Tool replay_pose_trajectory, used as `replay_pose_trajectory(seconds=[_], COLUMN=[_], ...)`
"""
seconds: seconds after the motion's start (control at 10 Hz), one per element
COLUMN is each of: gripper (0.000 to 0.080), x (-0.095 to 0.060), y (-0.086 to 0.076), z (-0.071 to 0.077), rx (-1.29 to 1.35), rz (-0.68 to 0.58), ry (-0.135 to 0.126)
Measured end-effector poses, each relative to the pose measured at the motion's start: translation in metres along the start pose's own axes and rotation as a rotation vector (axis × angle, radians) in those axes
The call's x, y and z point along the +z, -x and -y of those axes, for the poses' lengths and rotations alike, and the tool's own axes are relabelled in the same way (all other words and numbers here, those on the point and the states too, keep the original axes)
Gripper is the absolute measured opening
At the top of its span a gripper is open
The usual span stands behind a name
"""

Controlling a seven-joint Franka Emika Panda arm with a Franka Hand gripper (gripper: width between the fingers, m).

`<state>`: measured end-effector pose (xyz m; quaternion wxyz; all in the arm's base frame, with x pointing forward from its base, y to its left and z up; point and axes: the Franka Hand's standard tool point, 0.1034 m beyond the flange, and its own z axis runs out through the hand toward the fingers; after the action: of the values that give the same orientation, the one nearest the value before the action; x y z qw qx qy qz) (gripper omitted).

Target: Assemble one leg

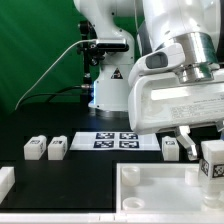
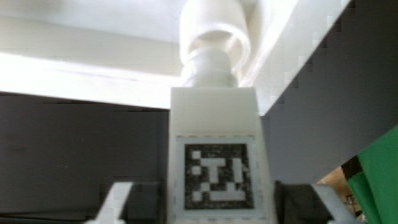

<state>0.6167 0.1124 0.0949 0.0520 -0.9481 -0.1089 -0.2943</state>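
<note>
While the gripper (image 1: 207, 150) holds 1 leg (image 1: 213, 162) firmly between its jaws, upright over the tabletop (image 1: 150, 190) at the exterior view's right edge, the picking seems done; setting and screwing it into that tabletop is left. 3 other legs (image 1: 57, 148) lie beside the marker board (image 1: 115, 140).

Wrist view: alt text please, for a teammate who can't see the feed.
A white leg fills the centre, held upright in the gripper, with a black-and-white tag on its face and a round peg at its far end. The background is dark and pale areas, too blurred to name.
</note>
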Motion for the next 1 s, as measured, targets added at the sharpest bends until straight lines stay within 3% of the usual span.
replay_pose_trajectory(seconds=[0.6, 1.0], gripper=[0.0291, 0.0291], x=[0.013, 0.014], y=[0.015, 0.015], z=[0.004, 0.003], rx=[0.001, 0.002], rz=[0.012, 0.002], ry=[-0.005, -0.002])
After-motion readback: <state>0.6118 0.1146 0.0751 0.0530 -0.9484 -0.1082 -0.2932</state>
